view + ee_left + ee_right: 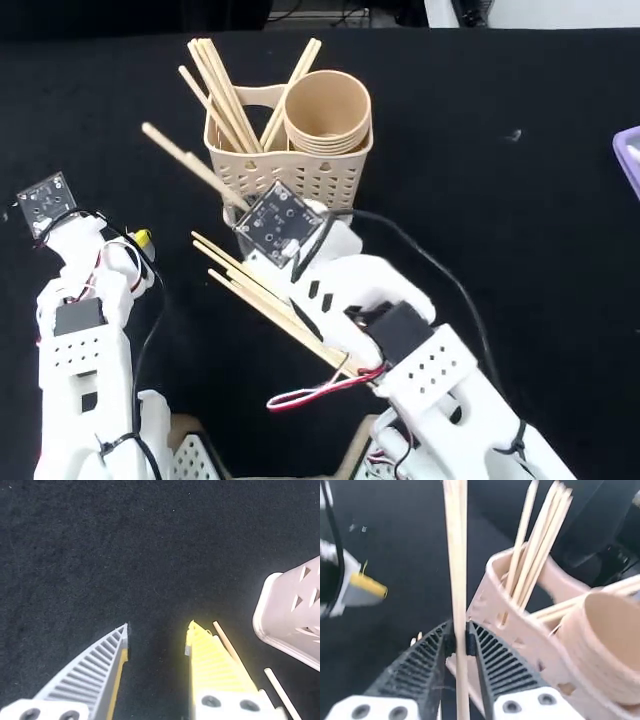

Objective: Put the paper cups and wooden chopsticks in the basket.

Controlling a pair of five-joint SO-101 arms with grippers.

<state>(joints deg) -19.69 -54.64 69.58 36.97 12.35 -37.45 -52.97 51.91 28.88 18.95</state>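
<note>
Gripping two chopsticks tightly, the right gripper sat just before the basket near the desk's far edge, cups already inside. I think it should lift them above the rim, then release. The left gripper hung open, empty.

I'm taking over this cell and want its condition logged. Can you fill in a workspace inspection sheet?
Surface: black cloth table.
Job's things: beige perforated plastic basket holds stacked brown paper cups and wooden chopsticks; loose chopsticks lie on the cloth near it.
Clutter: nothing seen.
Tools: left tool open over bare cloth; right tool shut on two chopsticks.
Cables: black cable and red-white wires by the right arm.
Surroundings: purple object at the table's edge.
</note>
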